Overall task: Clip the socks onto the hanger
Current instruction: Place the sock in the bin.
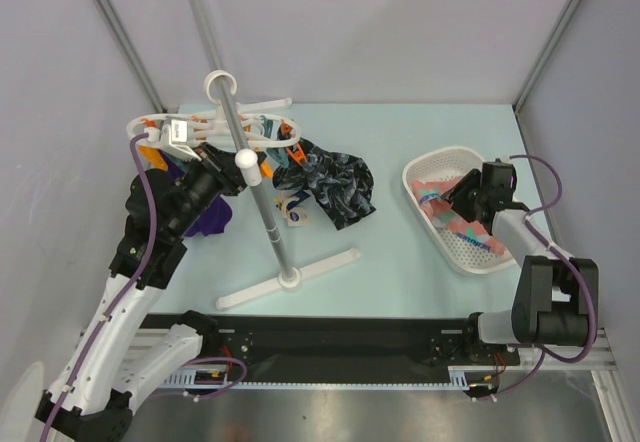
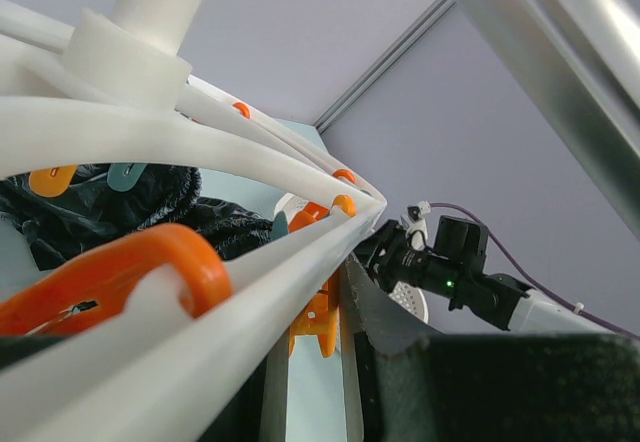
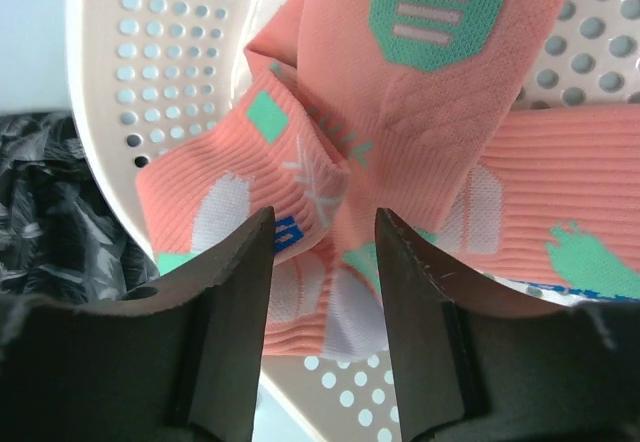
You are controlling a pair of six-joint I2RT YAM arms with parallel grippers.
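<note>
Hanger (image 1: 215, 127) on pole stand (image 1: 285, 280), far-left part of worktop (image 1: 400, 272). Black marbled sock (image 1: 335, 187) hangs from it, purple sock (image 1: 212, 217) under left arm. Left gripper (image 1: 200, 184) closed at hanger rim, grasp unclear. Right gripper (image 3: 325, 220) partly open over pink sock (image 3: 400, 132) in basket (image 1: 440, 157) near right edge, holding nothing.

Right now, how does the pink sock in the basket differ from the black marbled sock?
The pink sock is salmon with teal and white marks; the black marbled sock is dark with grey streaks. The pink sock lies crumpled in the white basket; the black marbled sock hangs from the hanger. Both are soft fabric.
</note>
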